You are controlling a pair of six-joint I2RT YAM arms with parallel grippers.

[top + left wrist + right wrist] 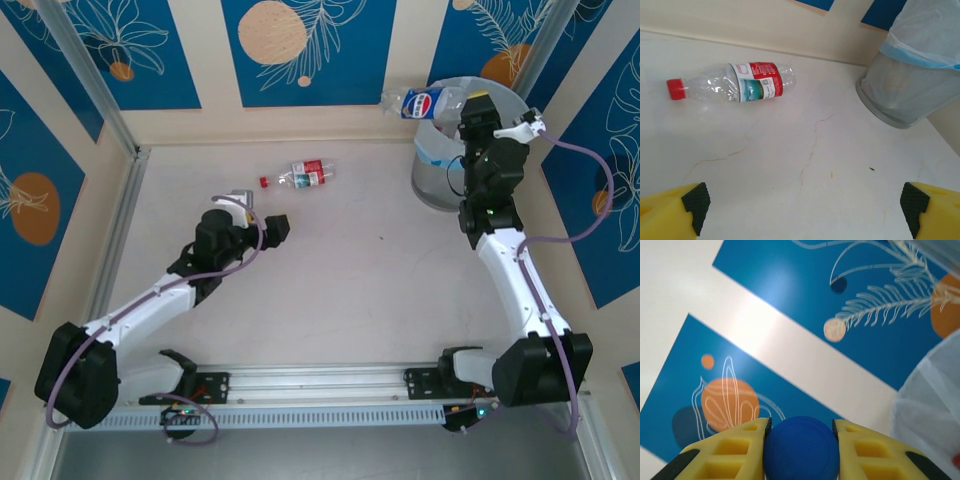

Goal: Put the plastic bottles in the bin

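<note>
The right pincer [801, 440] is clenched on the blue cap [801, 452] of a blue-labelled bottle [424, 102]. In the right wrist view its two yellow fingers [730, 452] press against either side of that cap. From above, the bottle is held roughly level over the bin [436, 182]. Its cap end is at the pincer above the opening, and its base reaches out past the rim on the side toward the tabletop's left edge. The bin stands in the far right corner of the tabletop [340, 300] and has a pale liner [930, 35] folded over its rim. The right arm reaches up along the right edge to get there.

A red-labelled bottle [740, 82] lies on its side on the tabletop, near the far edge and a little left of the middle. Its red cap [676, 89] points toward the left edge and its base toward the bin, well apart from it. It looks clear and somewhat crumpled.

The left pincer [802, 202] is released, with its jaws spread wide. Its yellow fingers sit in the two lower corners of the left wrist view with nothing between them but bare, veined tabletop. It hangs nearer the near edge than the red-labelled bottle, apart from it and aimed toward it and the bin. In the overhead view it sits left of the tabletop's middle.
</note>
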